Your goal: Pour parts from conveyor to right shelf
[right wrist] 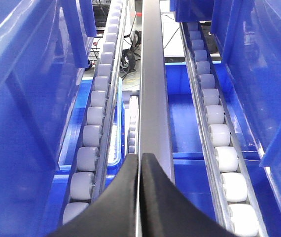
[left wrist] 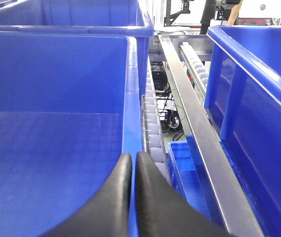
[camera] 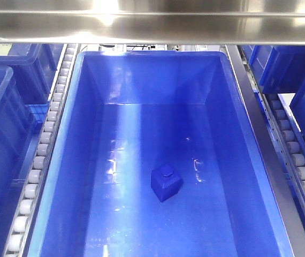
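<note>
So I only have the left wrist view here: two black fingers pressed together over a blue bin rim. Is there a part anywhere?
Observer: Yes. The front view shows one small blue block lying on the floor of the middle bin on the shelf.
Operator: Is either gripper near it?
Observer: No gripper shows in the front view.
Operator: And the right arm?
Observer: Its wrist view shows the right gripper shut on nothing, over a steel rail between two rows of white rollers.
</note>
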